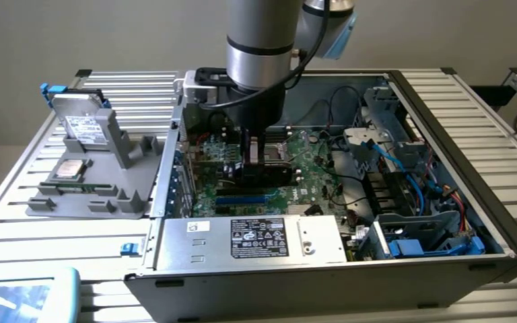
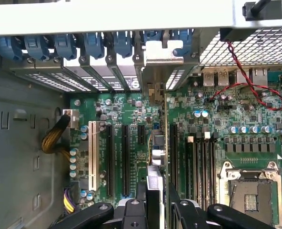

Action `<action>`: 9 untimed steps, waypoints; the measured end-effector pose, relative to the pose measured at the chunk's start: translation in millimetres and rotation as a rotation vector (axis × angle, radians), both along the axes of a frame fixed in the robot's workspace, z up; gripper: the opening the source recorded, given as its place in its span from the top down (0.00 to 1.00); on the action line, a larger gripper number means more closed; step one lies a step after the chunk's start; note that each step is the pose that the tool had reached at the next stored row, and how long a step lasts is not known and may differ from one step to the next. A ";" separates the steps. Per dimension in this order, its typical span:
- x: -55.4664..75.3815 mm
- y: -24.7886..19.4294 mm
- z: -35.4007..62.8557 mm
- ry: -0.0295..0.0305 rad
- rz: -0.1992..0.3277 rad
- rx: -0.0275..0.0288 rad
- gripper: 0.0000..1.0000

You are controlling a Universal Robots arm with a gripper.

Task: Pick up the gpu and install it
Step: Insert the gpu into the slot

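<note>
Pinching the gpu [image 2: 156, 171] [image 1: 268, 176], a thin green-and-black expansion card with a silver metal end bracket, the black two-finger gripper [image 2: 156, 205] [image 1: 263, 151] holds it on edge over the green motherboard [image 2: 126, 109] inside the open grey metal computer case [image 1: 438, 94]. Slot contact cannot be confirmed.

The black metal pincer [image 2: 157, 188] is cut off at the wrist view's edge, the thin silver-bracketed gpu [image 2: 154, 172] in its grip stands edge-on with both faces unseen, and the print on the black label [image 1: 260, 237] of the silver power-supply box [image 1: 322, 243] is too small to read.
</note>
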State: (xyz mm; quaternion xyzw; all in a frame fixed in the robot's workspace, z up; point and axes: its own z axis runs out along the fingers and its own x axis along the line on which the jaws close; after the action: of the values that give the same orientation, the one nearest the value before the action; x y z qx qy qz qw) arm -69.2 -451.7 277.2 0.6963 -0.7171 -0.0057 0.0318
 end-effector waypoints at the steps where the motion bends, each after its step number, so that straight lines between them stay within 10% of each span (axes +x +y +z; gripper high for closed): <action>1: 0.0 0.0 -0.2 0.0001 0.000 -0.0002 0.73; 9: -0.2 0.0 -1.4 -0.0002 0.000 -0.0002 0.73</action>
State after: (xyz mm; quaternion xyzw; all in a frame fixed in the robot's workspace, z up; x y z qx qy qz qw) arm -69.4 -451.6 275.7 0.6962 -0.7171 -0.0056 0.0318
